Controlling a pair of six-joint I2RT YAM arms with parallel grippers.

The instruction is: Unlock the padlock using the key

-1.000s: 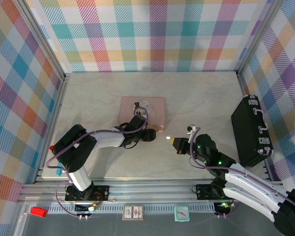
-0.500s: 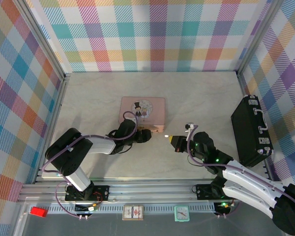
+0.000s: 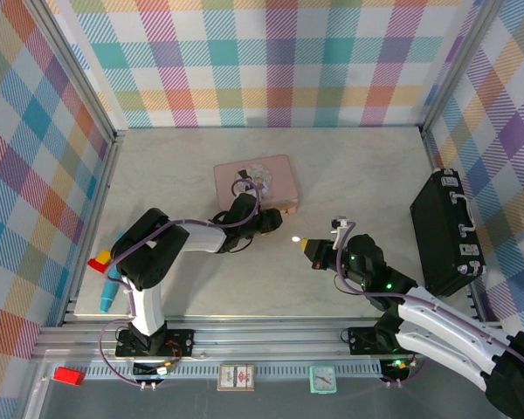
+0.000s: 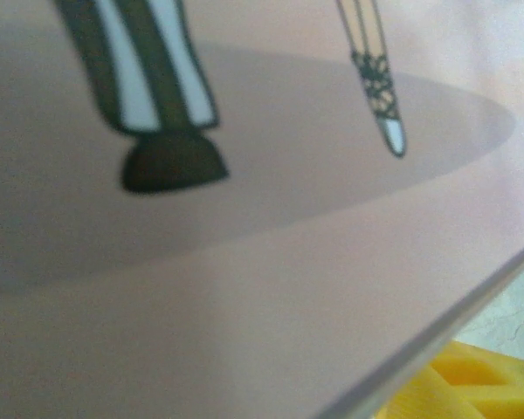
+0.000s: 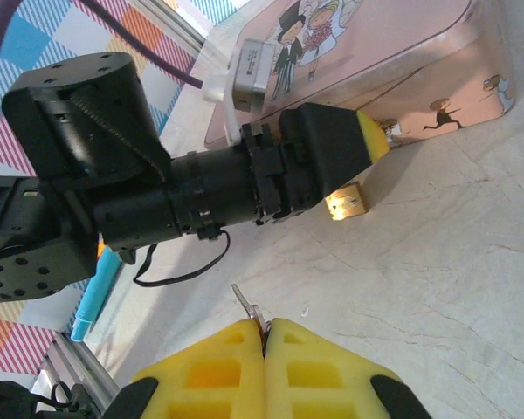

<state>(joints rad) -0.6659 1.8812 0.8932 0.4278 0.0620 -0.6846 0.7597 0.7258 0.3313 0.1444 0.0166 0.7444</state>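
At pink tin (image 5: 402, 52) front edge, padlock (image 5: 346, 202) sits just under L gripper (image 5: 371, 140); that gripper's still open. R gripper (image 5: 265, 336) clenched on key (image 5: 247, 305), tip poking out, apart from padlock, over table (image 5: 437, 262).

Top overhead, whole table (image 3: 157, 175); left wrist tight on pink tin (image 4: 244, 288); right wrist low, same tin

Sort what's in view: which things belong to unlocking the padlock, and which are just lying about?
Job: padlock; key, pinched in the right gripper; pink tin beside the padlock; left gripper at the tin.
Lying about: black case; blue marker; small clock; red block.
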